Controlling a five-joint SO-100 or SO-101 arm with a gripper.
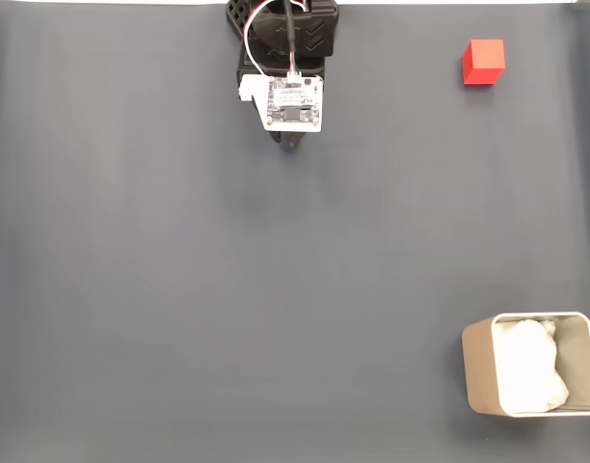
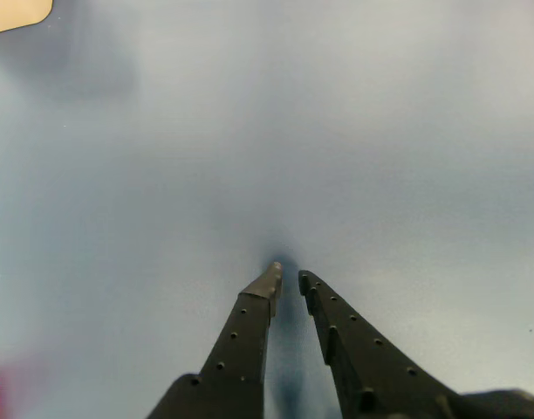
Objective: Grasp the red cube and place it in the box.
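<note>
Cube first: the red cube [image 1: 484, 62] sits free on the grey mat [image 1: 227, 289], well off to the jaws' side in the fixed view, ungrasped. The box [image 1: 476, 371] waits far from both. The gripper [image 2: 287, 279] hangs empty, jaws nearly together. The wrist view reveals that narrow gap; the fixed view hides it under the arm's circuit board [image 1: 295, 103].

The work surface is a dark grey mat [image 1: 227, 309], matte and uniform, spanning the fixed view from edge to edge. Along its top border a thin white strip [image 1: 102, 3] is exposed beyond the mat's upper edge. Faint creases mark the mat near its top corners. In the wrist view the same mat [image 2: 354, 131] reads blue-grey, unmarked, with soft shading across its middle.
</note>
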